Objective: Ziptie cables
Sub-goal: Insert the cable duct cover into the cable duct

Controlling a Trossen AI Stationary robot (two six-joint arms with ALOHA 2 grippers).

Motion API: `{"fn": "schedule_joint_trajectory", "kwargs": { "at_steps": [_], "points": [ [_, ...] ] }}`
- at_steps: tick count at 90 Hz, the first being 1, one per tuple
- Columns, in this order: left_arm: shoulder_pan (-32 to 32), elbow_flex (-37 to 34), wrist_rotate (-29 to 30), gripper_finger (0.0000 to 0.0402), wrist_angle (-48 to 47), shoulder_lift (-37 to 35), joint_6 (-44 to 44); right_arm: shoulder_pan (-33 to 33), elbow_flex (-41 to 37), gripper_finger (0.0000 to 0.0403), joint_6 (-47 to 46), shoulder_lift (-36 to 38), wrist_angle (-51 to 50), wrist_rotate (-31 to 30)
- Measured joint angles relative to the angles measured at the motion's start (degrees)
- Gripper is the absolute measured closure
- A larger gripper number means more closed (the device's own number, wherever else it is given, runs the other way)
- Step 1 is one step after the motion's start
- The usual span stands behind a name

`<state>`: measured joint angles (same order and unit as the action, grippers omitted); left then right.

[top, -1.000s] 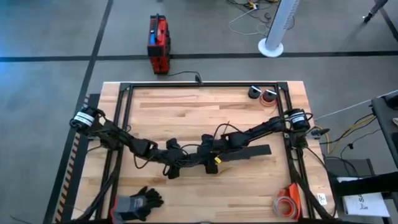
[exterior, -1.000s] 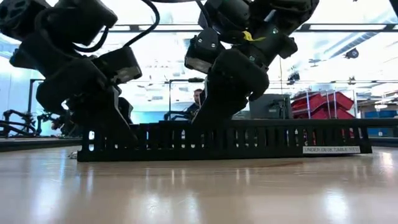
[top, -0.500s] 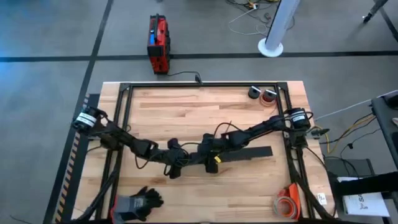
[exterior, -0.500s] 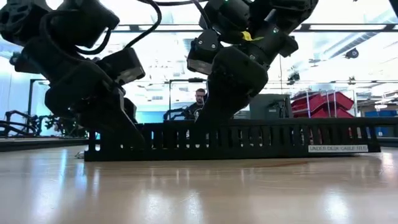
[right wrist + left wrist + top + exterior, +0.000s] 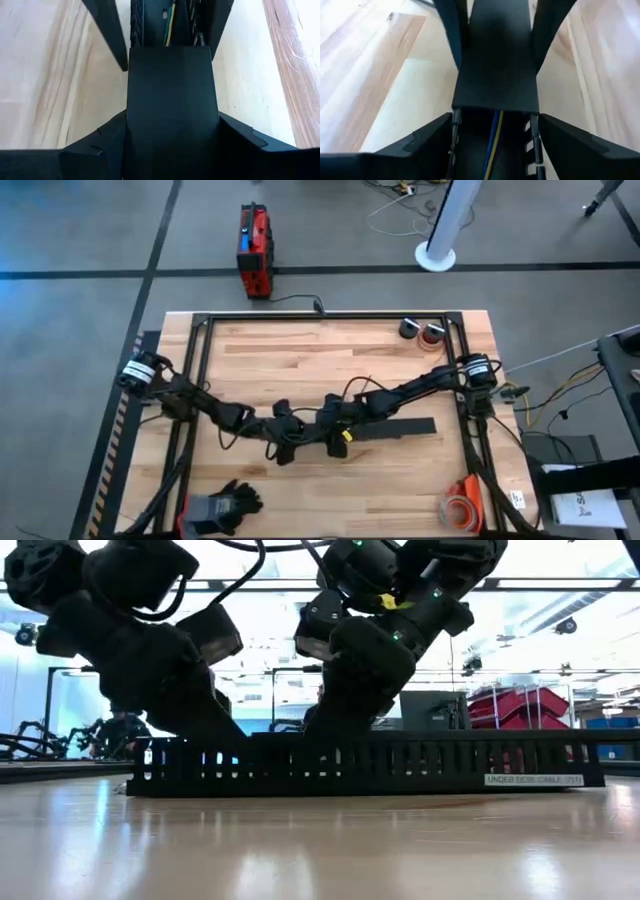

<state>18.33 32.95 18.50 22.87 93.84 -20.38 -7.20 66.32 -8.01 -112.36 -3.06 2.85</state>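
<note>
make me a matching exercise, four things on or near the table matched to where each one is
Things:
1. glove
2. red case
3. tape rolls
4. slotted strip

Places:
A. on the floor beyond the table's far edge
B. table's far right corner
C. table's near left corner
D. mid-table, under both claws

Pairs: 1-C, 2-A, 3-B, 4-D
</note>
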Motion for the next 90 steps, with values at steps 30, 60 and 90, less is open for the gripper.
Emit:
{"fn": "schedule_joint_trajectory", "kwargs": {
  "at_steps": [30,60,90],
  "points": [
    [0.1,0.0,1.4,0.0188,-0.8,0.0,1.7,0.0,-0.1,0.0182,0.4,0.0,0.4,-0.3],
    [0.4,-0.9,-1.3,0.0114,-5.3,0.9,-3.0,0.0,-0.3,0.0181,1.8,-0.2,2.2,0.2],
    [0.3,-0.6,-0.1,0.0138,5.1,6.8,-1.7,0.0,1.1,0.0184,2.2,-2.7,7.5,1.1]
  ]
}}
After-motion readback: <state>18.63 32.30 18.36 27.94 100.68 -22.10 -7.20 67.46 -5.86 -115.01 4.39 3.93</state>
